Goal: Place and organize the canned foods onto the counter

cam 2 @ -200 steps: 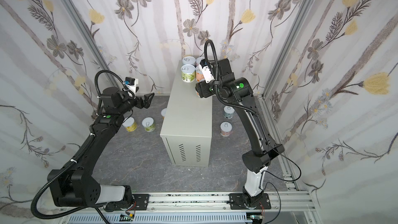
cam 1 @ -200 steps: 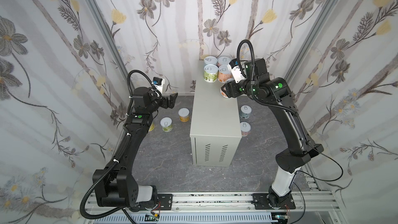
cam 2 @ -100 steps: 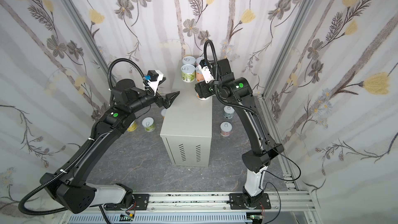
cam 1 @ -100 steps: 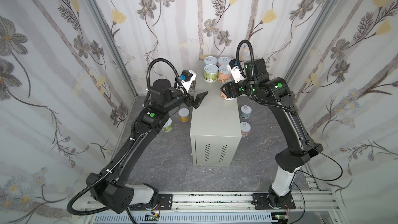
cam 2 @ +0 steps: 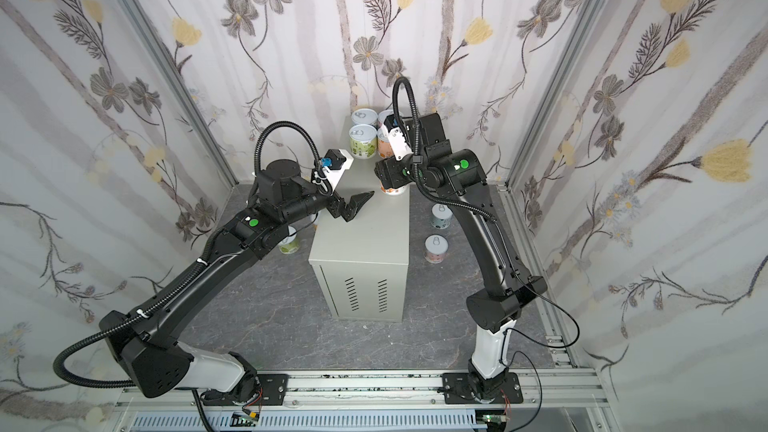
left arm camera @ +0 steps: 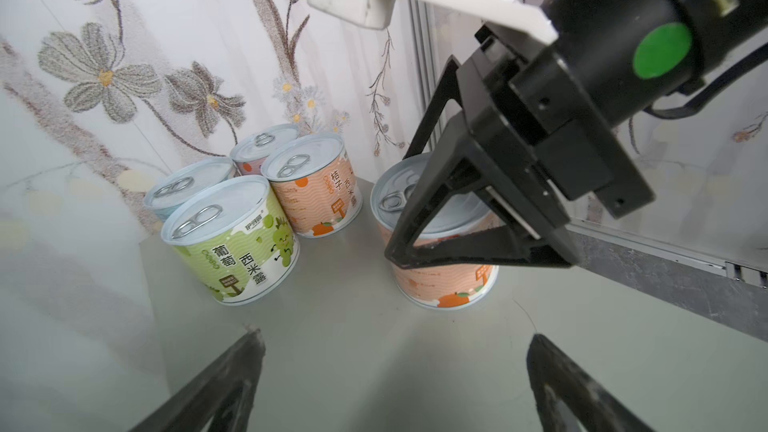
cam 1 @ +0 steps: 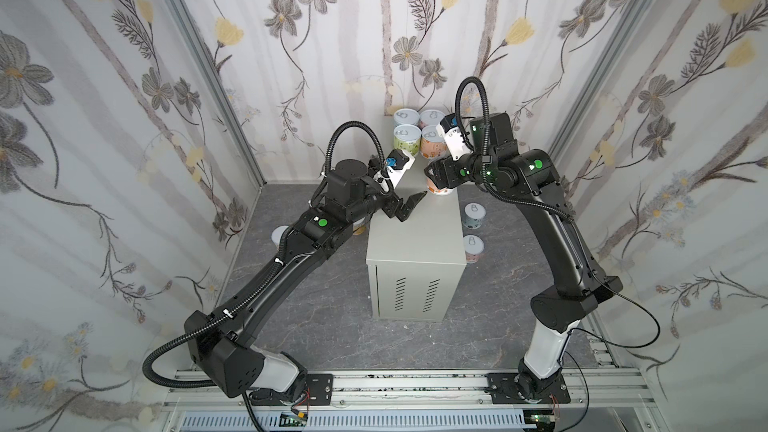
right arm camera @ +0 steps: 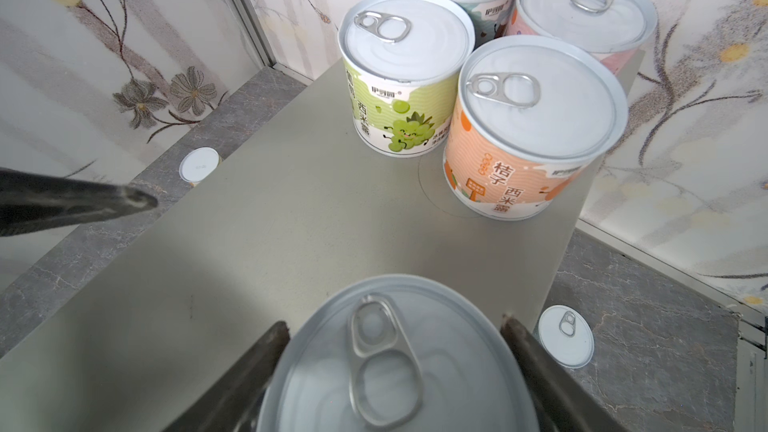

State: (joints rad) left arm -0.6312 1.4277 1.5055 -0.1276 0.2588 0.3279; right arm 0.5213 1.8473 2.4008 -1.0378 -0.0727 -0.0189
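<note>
Orange-and-white label, silvery pull-tab lid: that's the orange can [left arm camera: 449, 284] this all turns on. It stands upright on the tabletop [cam 1: 415, 234], close to the right edge. The right tool [left arm camera: 405, 201] comes at it from above with one finger on each side of the lid. I can't tell if it's gripping or has let go, since the fingers sit right at the rim in the right wrist view with no clear gap and no clear squeeze. The base looks flat on the metal though, so I'd guess it's down.

What matters for the next move is that the can's long axis points straight up between those fingers. A straight lift should clear it without tipping it. The four cans [cam 1: 417, 135] are packed two by two further back by the wall, with bare tabletop between them and this one, so tidying means nudging it back that way.

The left tool [cam 1: 409, 207] is spread wide and empty. It hovers over the left side of the tabletop, pointing at the can but apart from it, so the right arm is clearly nearer.

The cans are short, rigid cylinders with smooth printed sides. The tabletop is matte painted metal, so they'll probably slide easily. Two cans [cam 1: 474, 216] wait on the dark marbled floor [cam 1: 332, 305] to the right, and there's at least one more on the left.
</note>
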